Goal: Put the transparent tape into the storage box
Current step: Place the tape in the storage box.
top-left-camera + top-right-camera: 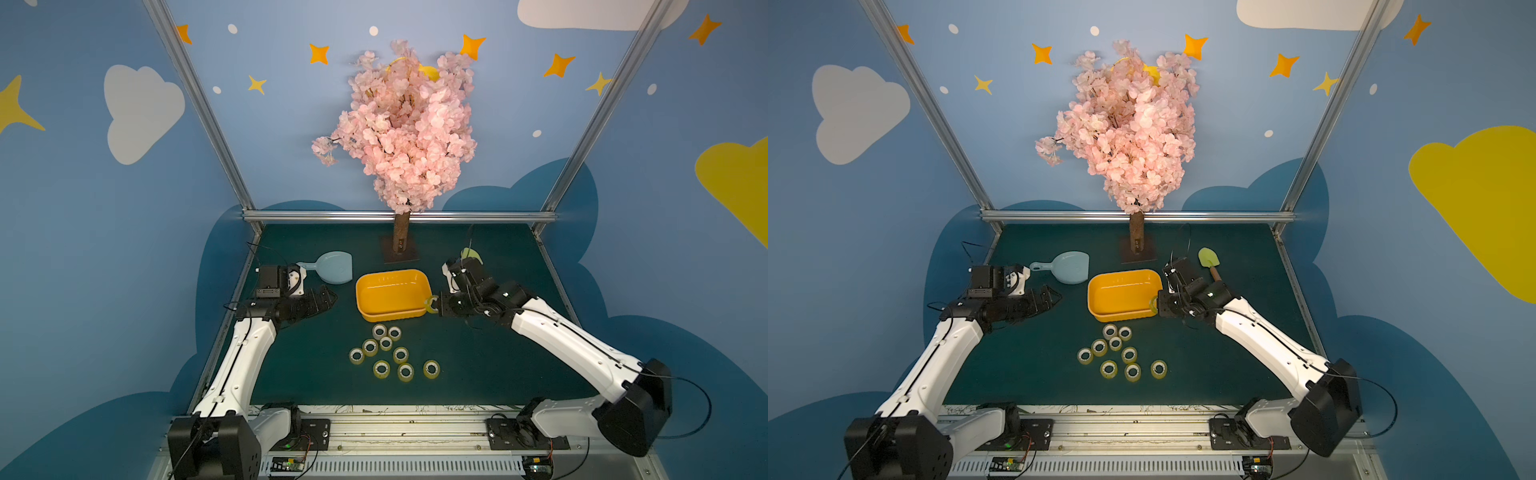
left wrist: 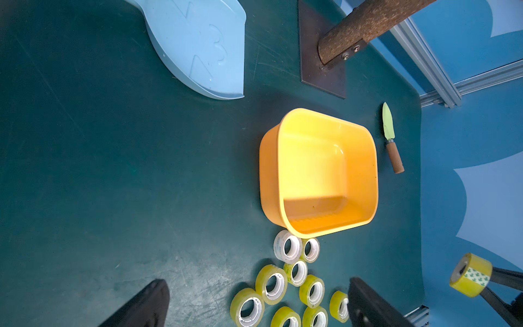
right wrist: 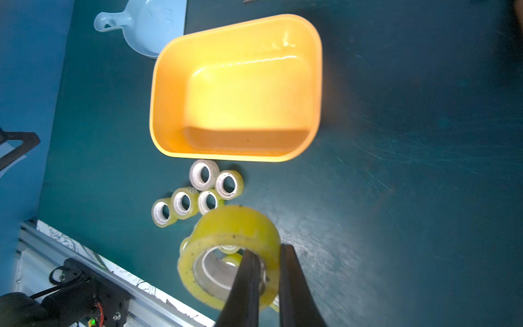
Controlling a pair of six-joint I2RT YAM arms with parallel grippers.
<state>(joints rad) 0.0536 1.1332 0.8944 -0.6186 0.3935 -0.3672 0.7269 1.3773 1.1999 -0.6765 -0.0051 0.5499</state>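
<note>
First roll in the pinch, right at the box corner.

Nearest me I count nine loose rolls (image 1: 385, 343) clustered on the table (image 1: 478, 365), none boxed yet; a tenth, the held tape roll (image 3: 229, 249), sits in my right gripper (image 3: 267, 254), pinched through its wall, one finger in the core; it hangs at the near right corner of the one storage box (image 1: 390, 313), which is empty; I judge this the carry step; next it needs to go over the rim, then jaws apart; my left gripper (image 1: 327, 298) idles, spread wide; beyond: one dustpan (image 1: 334, 269), one trowel (image 1: 1205, 257), one tree (image 1: 407, 137).
</note>
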